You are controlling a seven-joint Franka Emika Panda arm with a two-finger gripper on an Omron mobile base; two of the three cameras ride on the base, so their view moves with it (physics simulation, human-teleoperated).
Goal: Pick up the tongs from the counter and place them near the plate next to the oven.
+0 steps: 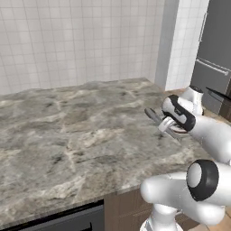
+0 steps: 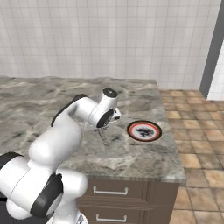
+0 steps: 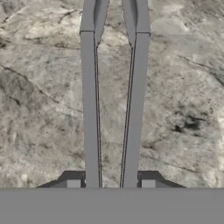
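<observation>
The risk I see is that the tongs [image 3: 113,100] slip or swing before they reach the plate [image 2: 144,130], because the grip is on two thin smooth arms. In the hand view they run up the centre, between the fingertips [image 3: 73,183] at lower left and lower right. The gripper [image 1: 166,127] is closed on them, above the counter [image 1: 67,135].

tongs [image 3: 89,109]: smooth grey metal, matt sheen
counter [image 1: 67,131]: marbled grey-beige stone, polished smooth
plate [image 2: 144,130]: glossy red rim, greyish centre
cabinets [image 2: 127,192]: dark brown wood, silver metal handles
wall [image 1: 76,40]: pale glazed tiles
</observation>
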